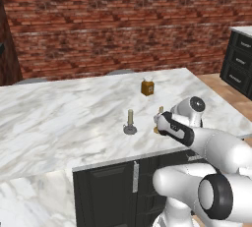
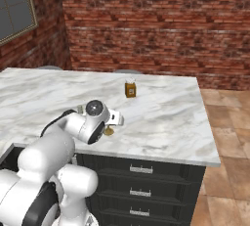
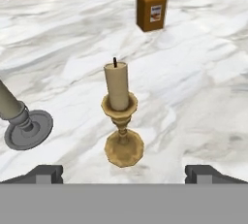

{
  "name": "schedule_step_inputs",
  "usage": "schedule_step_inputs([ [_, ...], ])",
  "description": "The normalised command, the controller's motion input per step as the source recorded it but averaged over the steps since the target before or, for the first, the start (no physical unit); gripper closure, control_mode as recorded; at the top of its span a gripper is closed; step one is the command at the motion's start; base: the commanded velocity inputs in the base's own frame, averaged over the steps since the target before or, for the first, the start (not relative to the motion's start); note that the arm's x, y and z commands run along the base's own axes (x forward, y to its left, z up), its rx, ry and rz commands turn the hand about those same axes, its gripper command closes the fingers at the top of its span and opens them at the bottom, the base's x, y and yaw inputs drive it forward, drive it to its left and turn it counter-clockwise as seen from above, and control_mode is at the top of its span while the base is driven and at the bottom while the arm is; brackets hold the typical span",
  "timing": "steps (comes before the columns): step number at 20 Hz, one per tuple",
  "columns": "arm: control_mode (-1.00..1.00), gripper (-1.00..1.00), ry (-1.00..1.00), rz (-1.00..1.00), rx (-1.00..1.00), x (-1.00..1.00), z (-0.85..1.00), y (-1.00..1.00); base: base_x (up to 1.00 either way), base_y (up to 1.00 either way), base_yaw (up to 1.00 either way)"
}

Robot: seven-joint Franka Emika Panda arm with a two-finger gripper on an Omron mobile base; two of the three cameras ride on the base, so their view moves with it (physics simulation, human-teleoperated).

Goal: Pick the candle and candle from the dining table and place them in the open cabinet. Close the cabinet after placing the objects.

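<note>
Candles stand on the dining table (image 1: 59,118) in my left base view. I see the silver candle (image 1: 130,123) out in the open. The gold candle (image 1: 159,118) is just beside it, partly hidden by my gripper (image 1: 158,121). An amber bottle (image 1: 147,87) sits farther back.

From the right base view, my arm covers most of the gold candle (image 2: 109,131), and the amber bottle (image 2: 130,89) stands well behind it.

In the hand view, the gold candle (image 3: 121,114) stands upright between my two finger tips (image 3: 46,173), which are spread wide and touch nothing. The silver candle (image 3: 22,119) is at the left edge.
</note>
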Motion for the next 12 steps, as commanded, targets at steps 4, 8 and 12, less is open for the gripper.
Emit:
schedule_step_inputs([
  [4, -1.0, -1.0, -0.02, 0.0, -0.04, 0.05, -0.14, 0.0, 0.0, 0.0, 0.0],
  [8, -1.0, -1.0, -0.06, 0.0, -0.06, 0.01, -0.05, 0.04, 0.0, 0.0, 0.0],
  [12, -1.0, -1.0, -0.03, 0.0, -0.06, 0.05, -0.03, 0.17, 0.0, 0.0, 0.0],
])
